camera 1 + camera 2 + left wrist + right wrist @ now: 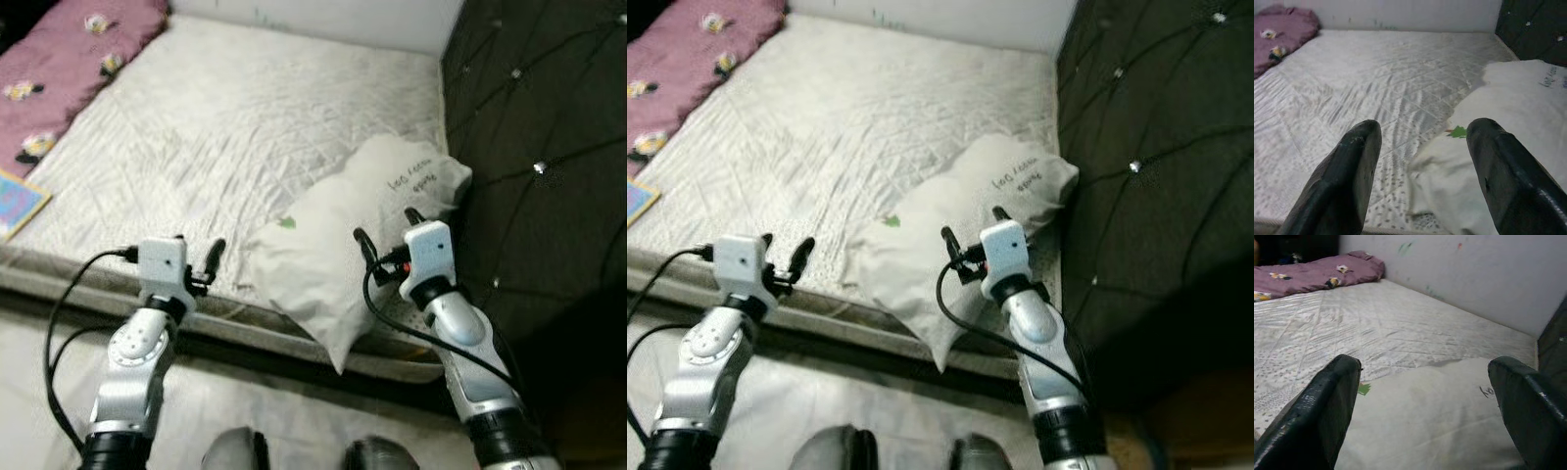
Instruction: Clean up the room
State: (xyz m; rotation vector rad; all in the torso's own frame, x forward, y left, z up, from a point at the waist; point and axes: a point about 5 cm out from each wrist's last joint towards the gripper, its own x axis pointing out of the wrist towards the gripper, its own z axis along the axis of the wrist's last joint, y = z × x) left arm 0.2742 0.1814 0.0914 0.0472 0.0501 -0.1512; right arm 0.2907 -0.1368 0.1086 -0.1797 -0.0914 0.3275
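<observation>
A white pillow [343,230] with a small green mark and dark handwriting lies at the mattress's near right corner, against the dark headboard. Its lower corner hangs over the bed's edge. My right gripper [388,224] is open just above the pillow's near side, and the pillow [1440,421] lies between its fingers [1327,411] in the right wrist view. My left gripper [199,252] is open over the bed's front edge, left of the pillow [1508,142], with nothing between its fingers [1347,181].
The bare white quilted mattress [225,127] stretches ahead to a white wall. A purple floral blanket [59,69] lies along its far left. A blue book [15,203] sits at the left edge. The dark tufted headboard [539,137] rises on the right.
</observation>
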